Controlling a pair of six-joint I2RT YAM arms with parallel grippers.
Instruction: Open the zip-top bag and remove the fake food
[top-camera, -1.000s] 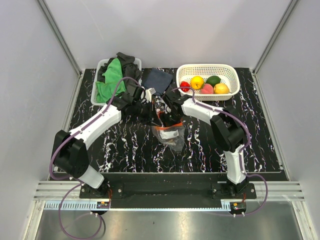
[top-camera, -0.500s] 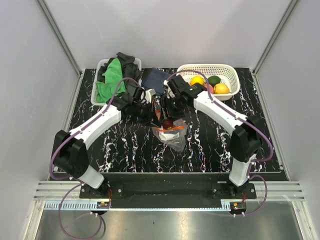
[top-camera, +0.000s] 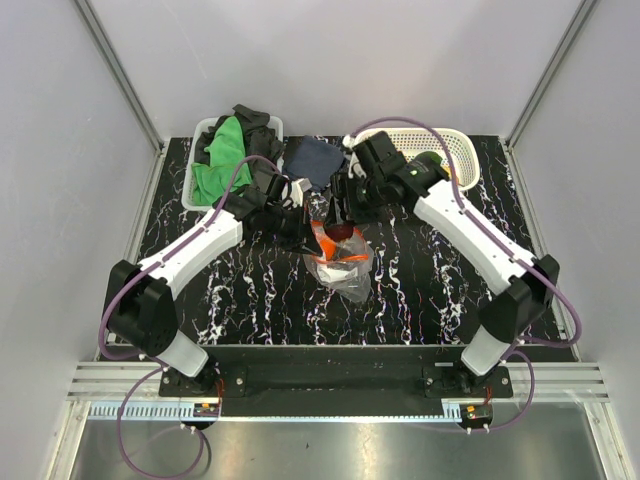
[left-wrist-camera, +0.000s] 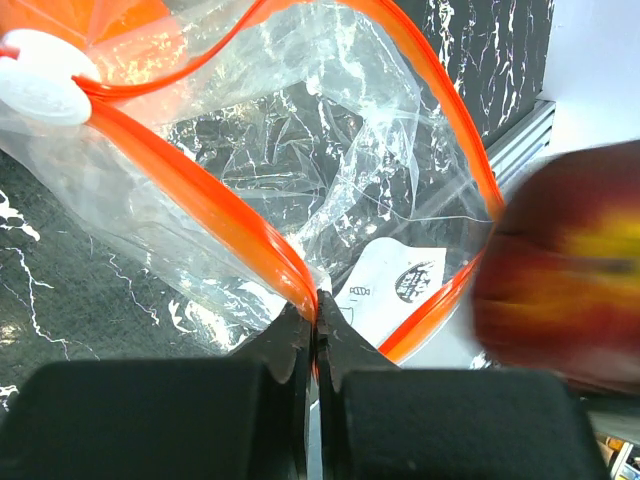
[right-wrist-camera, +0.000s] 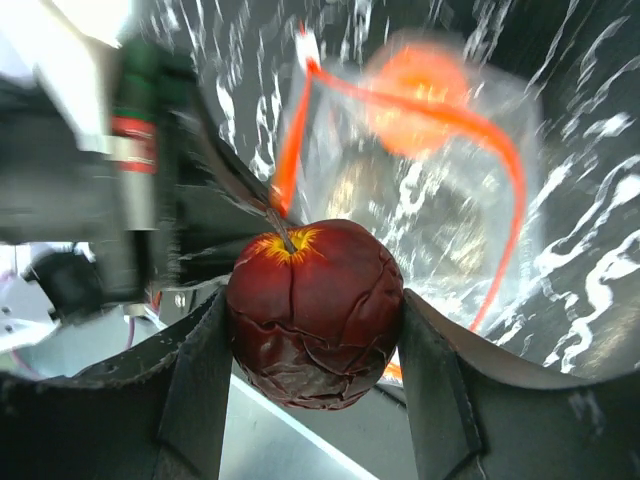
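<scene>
Looking down from above, a black, white-veined marble counter carries a crinkly clear plastic zip-top bag with an orange-red zip strip, lying near the middle. The left hand is pinched tight on the bag's upper edge. The right hand hovers just above the bag's mouth, clasping a dark red glossy plastic fruit. A white perforated plastic basket sits at the far right, and a pale bin of green and black cloth at the far left.

From the left wrist, two black fingers meet on the orange strip. The bag gapes open beyond them, and the red fruit is a blur at right.

From the right wrist, the fingers grip the wrinkled red fruit by its sides above the open bag, where a round orange piece lies inside.
</scene>
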